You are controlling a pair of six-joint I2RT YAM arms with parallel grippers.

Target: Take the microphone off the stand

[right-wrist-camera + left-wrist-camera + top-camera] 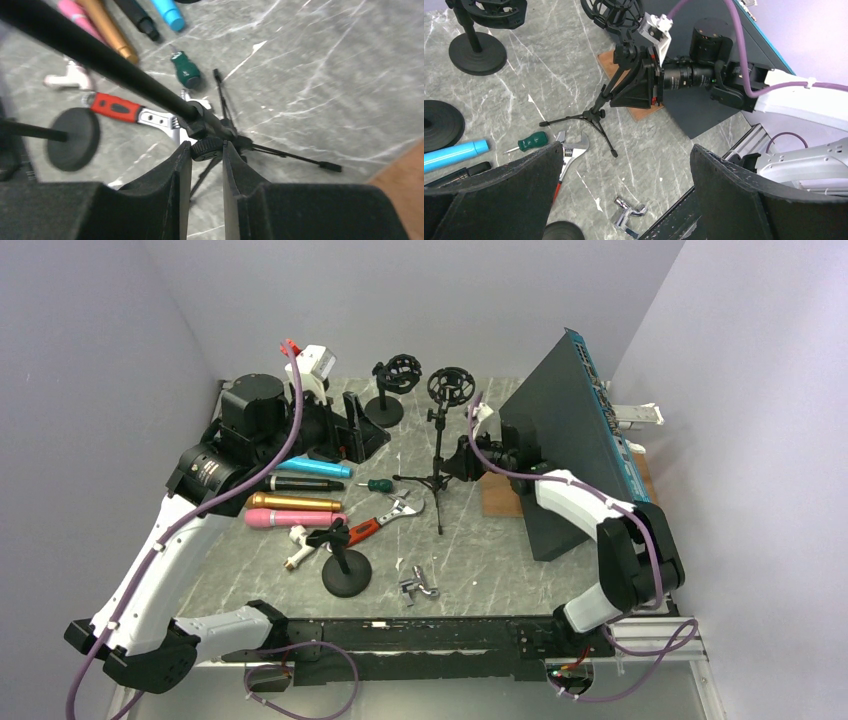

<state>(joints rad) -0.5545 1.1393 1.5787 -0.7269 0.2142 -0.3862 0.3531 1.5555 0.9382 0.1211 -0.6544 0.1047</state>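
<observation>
A black tripod stand (438, 475) rises mid-table with a shock mount (449, 385) on top; the mount holds nothing. My right gripper (206, 149) is shut on the ribbed knob (206, 148) at the stand's pole joint, which also shows in the left wrist view (624, 52). Blue (315, 467), black (303, 483), gold (294, 502) and pink (290, 519) microphones lie side by side on the table's left. My left gripper (626, 155) hangs open and empty, high over the table's left side (352, 418).
A green screwdriver (380, 484) and a red-handled wrench (385, 518) lie near the tripod's feet. A round-based stand (346, 570) and a chrome fitting (420, 585) sit near the front. A second mount stand (395, 385) stands at the back, a dark panel (570, 430) leans at the right.
</observation>
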